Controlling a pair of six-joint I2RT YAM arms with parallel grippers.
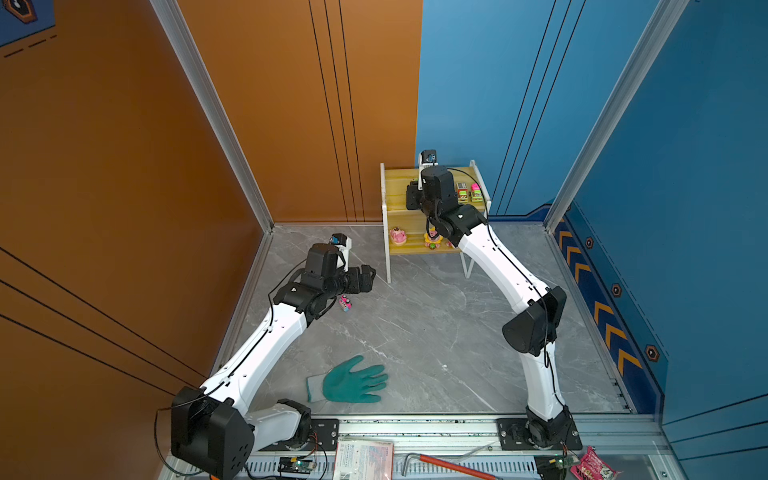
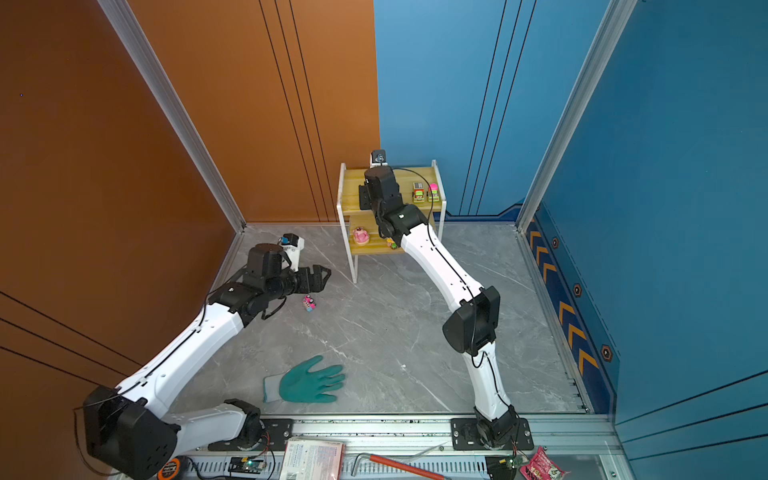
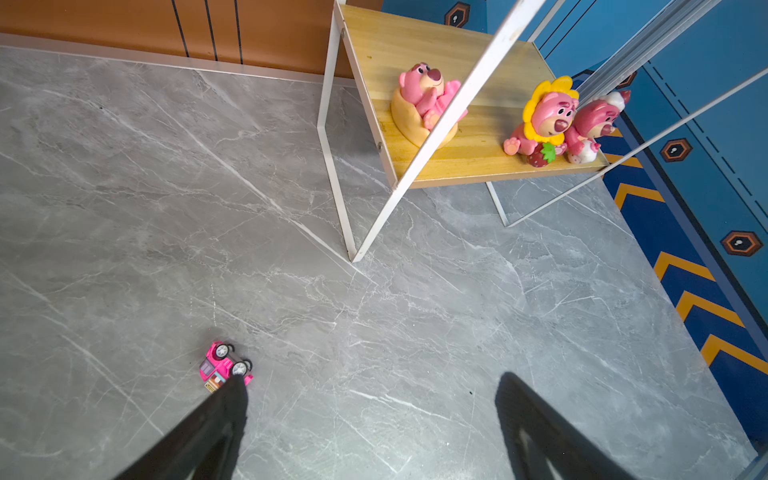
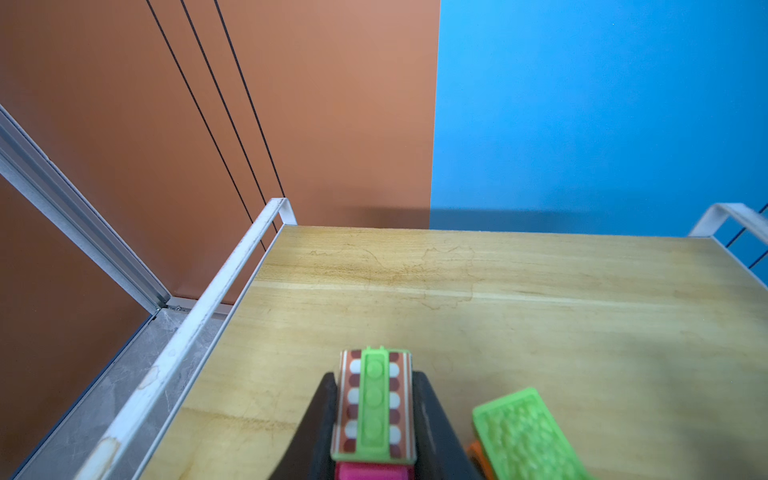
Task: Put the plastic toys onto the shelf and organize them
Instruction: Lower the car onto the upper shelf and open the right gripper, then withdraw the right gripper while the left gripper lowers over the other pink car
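The shelf (image 1: 392, 183) (image 2: 353, 187) stands at the back against the wall. My right gripper (image 4: 375, 375) hovers over its top board, shut on a toy car with a green and brown roof (image 4: 374, 405). A green-roofed car (image 4: 523, 432) sits right beside it. Two more cars (image 1: 462, 193) (image 1: 476, 192) stand at the board's right end. Three pink bears (image 3: 428, 93) (image 3: 544, 114) (image 3: 594, 122) sit on the lower board. A pink car (image 3: 224, 365) (image 1: 345, 302) lies on its side on the floor. My left gripper (image 3: 371, 379) (image 1: 368, 276) is open well above and to one side of it, one fingertip overlapping the car in the left wrist view.
A teal glove (image 1: 353, 380) lies on the grey floor near the front. The shelf's thin white legs (image 3: 340, 199) stand close to my left gripper. Orange and blue walls close off the back and sides. A red-handled tool (image 1: 453, 465) lies on the front rail.
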